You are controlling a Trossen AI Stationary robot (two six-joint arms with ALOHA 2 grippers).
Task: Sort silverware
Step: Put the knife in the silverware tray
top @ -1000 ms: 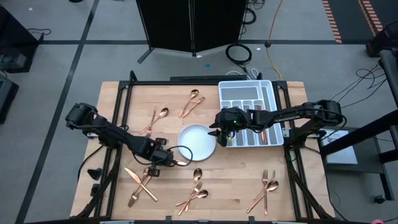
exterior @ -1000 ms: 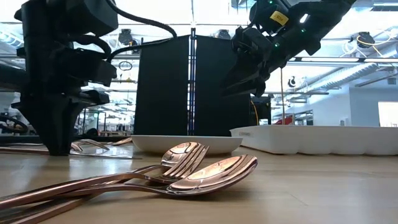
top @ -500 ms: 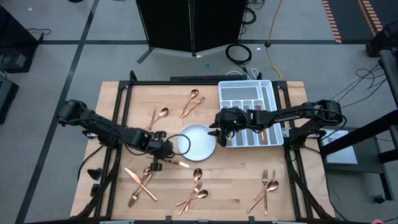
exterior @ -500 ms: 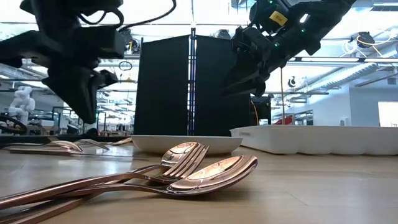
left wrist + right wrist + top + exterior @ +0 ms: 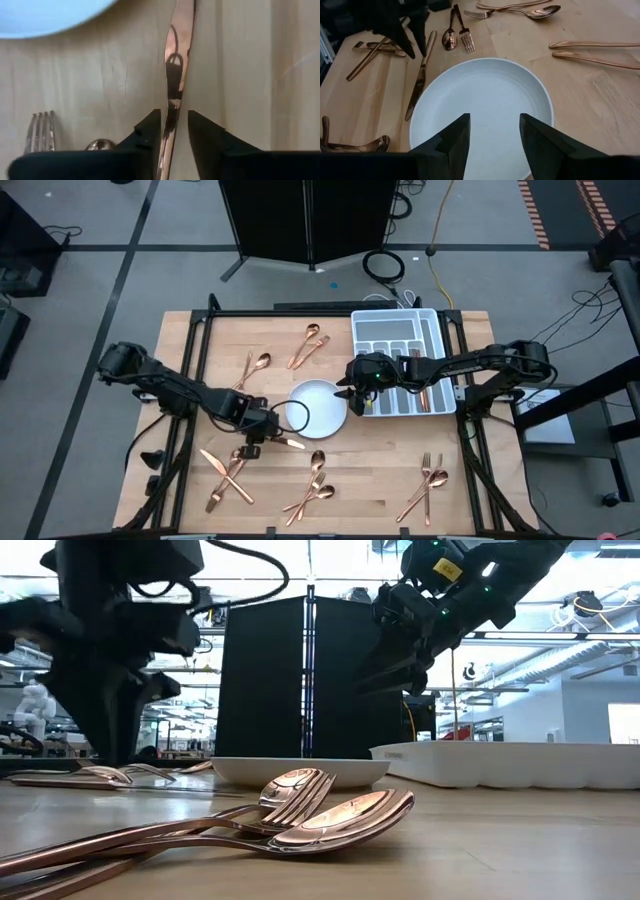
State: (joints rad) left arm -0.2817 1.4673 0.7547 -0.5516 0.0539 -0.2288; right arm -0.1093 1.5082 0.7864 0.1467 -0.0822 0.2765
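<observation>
Slim, shiny rose-gold knife [image 5: 176,75]

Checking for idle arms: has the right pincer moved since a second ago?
No. In the high view the right pincer hangs at the same spot by the plate rim beside the tray, as before.

The surface [image 5: 380,480] is pale wood with fine grain, smooth and matt. The silverware [image 5: 300,815] is shiny copper-coloured metal, like a mirror. The plate [image 5: 480,107] is smooth white. The tray [image 5: 400,370] looks like white plastic
</observation>
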